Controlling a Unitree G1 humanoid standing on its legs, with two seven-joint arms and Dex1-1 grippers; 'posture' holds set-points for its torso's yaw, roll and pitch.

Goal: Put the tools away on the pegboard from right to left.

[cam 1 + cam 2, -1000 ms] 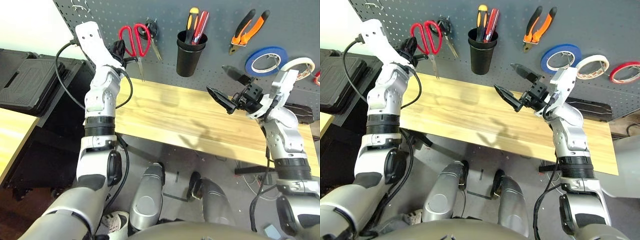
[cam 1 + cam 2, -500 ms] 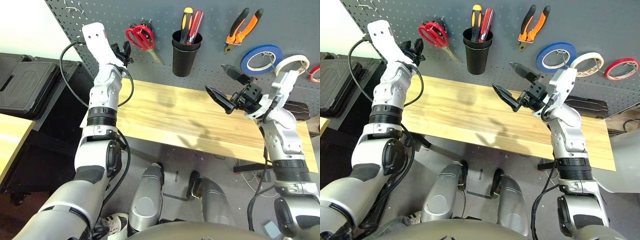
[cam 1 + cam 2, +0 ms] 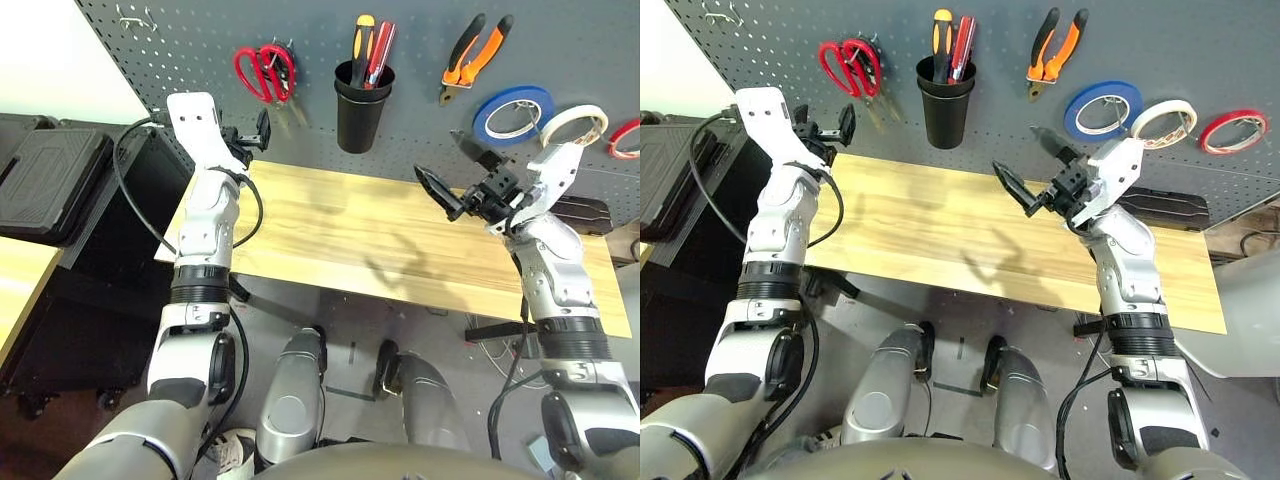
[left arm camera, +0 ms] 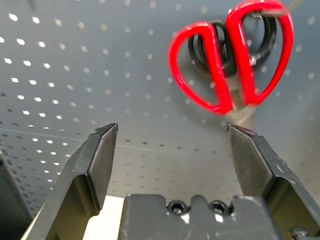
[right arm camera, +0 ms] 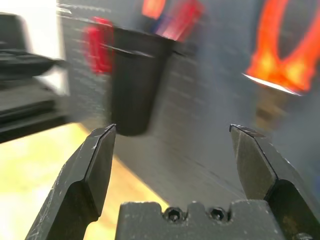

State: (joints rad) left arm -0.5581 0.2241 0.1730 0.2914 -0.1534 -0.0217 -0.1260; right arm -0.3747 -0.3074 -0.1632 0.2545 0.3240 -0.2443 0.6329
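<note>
The red-handled scissors (image 3: 262, 72) hang on the dark grey pegboard (image 3: 200, 40), over a black-handled pair; the left wrist view shows their red loops (image 4: 230, 60). My left gripper (image 3: 250, 133) stands open and empty just below and left of them, apart from them. The black cup (image 3: 362, 95) holds the black-and-orange screwdriver (image 3: 359, 38) and a red-handled one. Further right hang the orange-and-black pliers (image 3: 475, 55) and the white tape roll (image 3: 572, 125). My right gripper (image 3: 437, 155) is open and empty above the table, below the pliers.
Blue tape (image 3: 513, 112) and red tape (image 3: 628, 138) hang beside the white roll. The wooden tabletop (image 3: 350, 230) lies bare below the board. Black cases (image 3: 50, 170) stand at the left. A black box (image 3: 585, 213) sits behind my right arm. Spare hooks (image 3: 135, 15) are at the board's upper left.
My left gripper has let go of the red scissors, which now swing on the board, and has drawn back and down. The right gripper has stayed open in about the same place.
</note>
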